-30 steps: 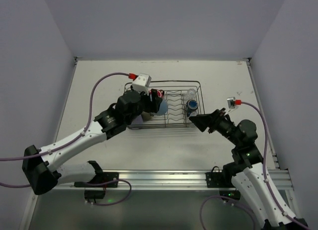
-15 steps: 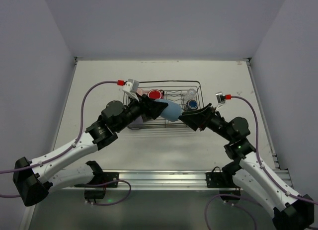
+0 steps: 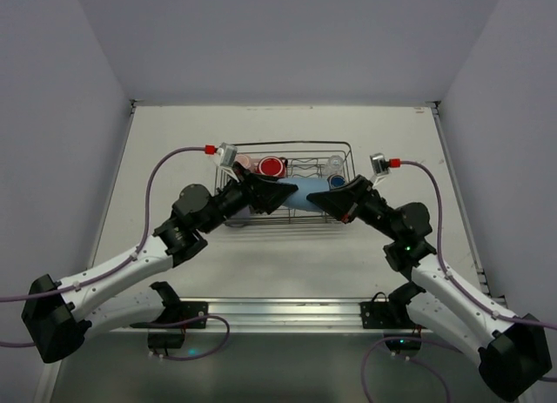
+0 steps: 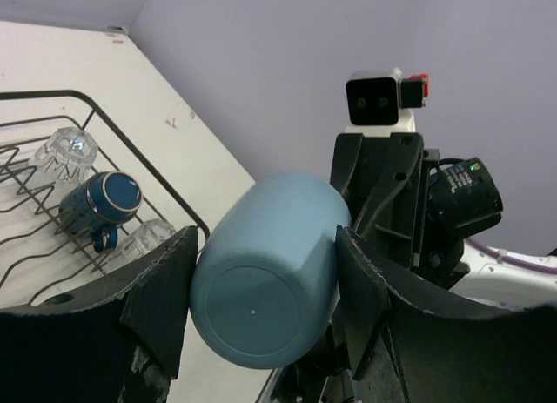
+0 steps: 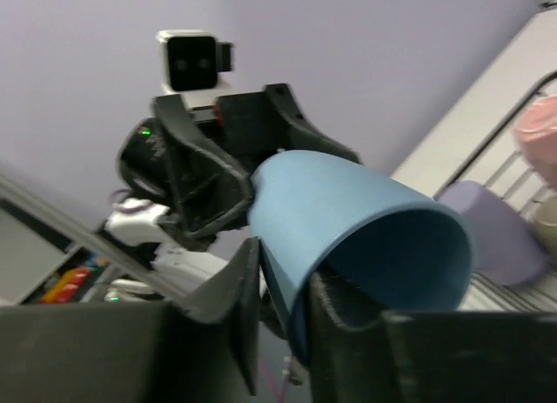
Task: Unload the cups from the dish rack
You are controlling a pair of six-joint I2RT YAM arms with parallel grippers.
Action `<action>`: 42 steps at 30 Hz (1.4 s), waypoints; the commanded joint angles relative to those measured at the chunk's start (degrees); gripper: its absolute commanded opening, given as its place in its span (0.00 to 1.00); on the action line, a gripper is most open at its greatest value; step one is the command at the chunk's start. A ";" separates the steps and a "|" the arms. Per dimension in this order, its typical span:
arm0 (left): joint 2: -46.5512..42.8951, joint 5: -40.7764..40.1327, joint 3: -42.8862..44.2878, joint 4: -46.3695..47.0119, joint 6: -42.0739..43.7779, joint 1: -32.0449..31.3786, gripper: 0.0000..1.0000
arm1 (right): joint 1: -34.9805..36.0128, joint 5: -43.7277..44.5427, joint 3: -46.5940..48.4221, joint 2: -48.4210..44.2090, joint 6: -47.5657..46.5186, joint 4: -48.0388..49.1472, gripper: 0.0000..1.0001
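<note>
Light-blue plastic tumbler [image 3: 303,197] hangs sideways over the front edge of the dark wire dish rack [image 3: 350,149]. The left end effector [image 4: 265,277], half-open, clamps its body. The right end effector [image 5: 283,290] pinches its rim, though blur partly hides the contact.

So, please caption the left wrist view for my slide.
Light-blue tumbler held between the left fingers, right fingers at its far end.
</note>
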 commanded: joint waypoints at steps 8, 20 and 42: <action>-10.35 -10.57 6.51 -20.43 12.76 0.28 1.00 | 0.21 8.65 10.87 -2.11 -10.52 -16.59 0.00; -20.30 -28.08 5.39 -55.27 22.10 0.28 1.00 | -11.81 43.48 49.46 17.20 -43.58 -74.01 0.00; -19.51 -29.66 2.66 -54.74 23.77 0.37 1.00 | -23.43 35.12 69.33 63.44 -52.82 -85.62 0.02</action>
